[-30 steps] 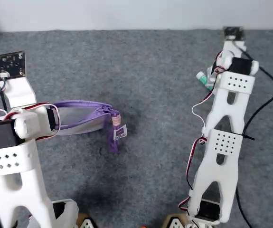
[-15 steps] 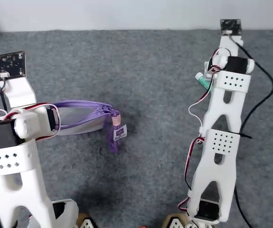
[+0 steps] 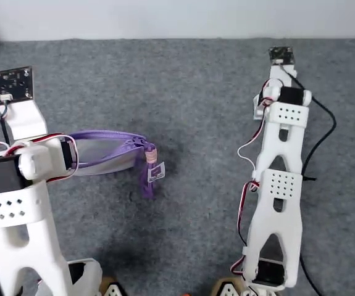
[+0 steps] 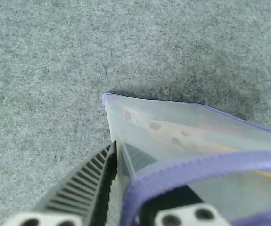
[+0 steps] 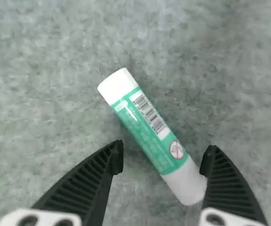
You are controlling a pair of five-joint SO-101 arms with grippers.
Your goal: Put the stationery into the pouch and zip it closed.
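Holding coloured stationery (image 4: 173, 134) inside, the pouch (image 4: 210, 162) clamped by left fingers (image 4: 83, 181).

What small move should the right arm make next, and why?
Probably lower the right gripper slightly and shut its fingers on the glue stick. The fingers stand open on either side of the stick, which lies slanted on the mat, not yet in the pouch.
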